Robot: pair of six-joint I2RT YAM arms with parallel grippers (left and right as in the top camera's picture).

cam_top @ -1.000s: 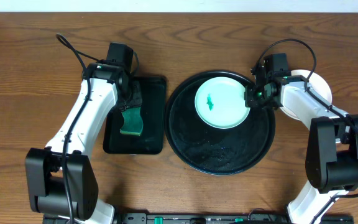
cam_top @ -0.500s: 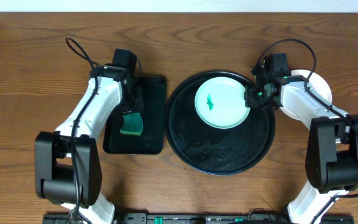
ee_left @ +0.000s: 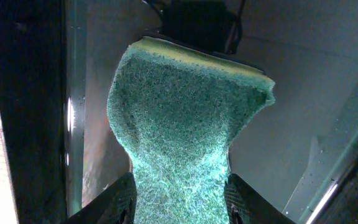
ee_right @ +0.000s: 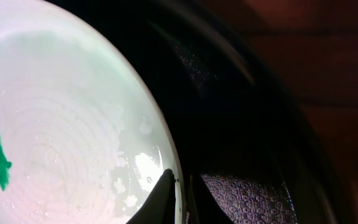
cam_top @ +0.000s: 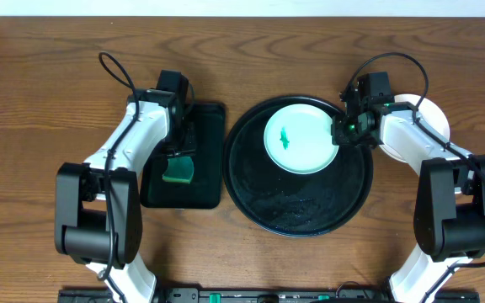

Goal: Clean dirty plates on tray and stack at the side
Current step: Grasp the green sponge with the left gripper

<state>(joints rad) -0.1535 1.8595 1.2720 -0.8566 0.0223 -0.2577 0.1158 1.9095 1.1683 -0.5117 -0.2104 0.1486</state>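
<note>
Left wrist — left pincer [ee_left: 180, 199] lowering around fibrous green sponge [ee_left: 185, 118] | right pincer [ee_right: 179, 196] clamped on glossy plate [ee_right: 61, 124] rim

The left arm [cam_top: 129, 143] reaches forward, wrist turned down, with the left end effector [ee_left: 180, 200] half open around the sponge [ee_left: 185, 106], while the right arm [cam_top: 411, 139] folds inward (elbow out to the side), the right end effector [ee_right: 179, 202] pinched nearly shut on the rim of the plate [ee_right: 67, 124].

A green smear [cam_top: 285, 137] marks the pale-mint plate [cam_top: 308, 150]; the tray [cam_top: 301, 212] is black, the sponge [cam_top: 178, 172] green.
</note>
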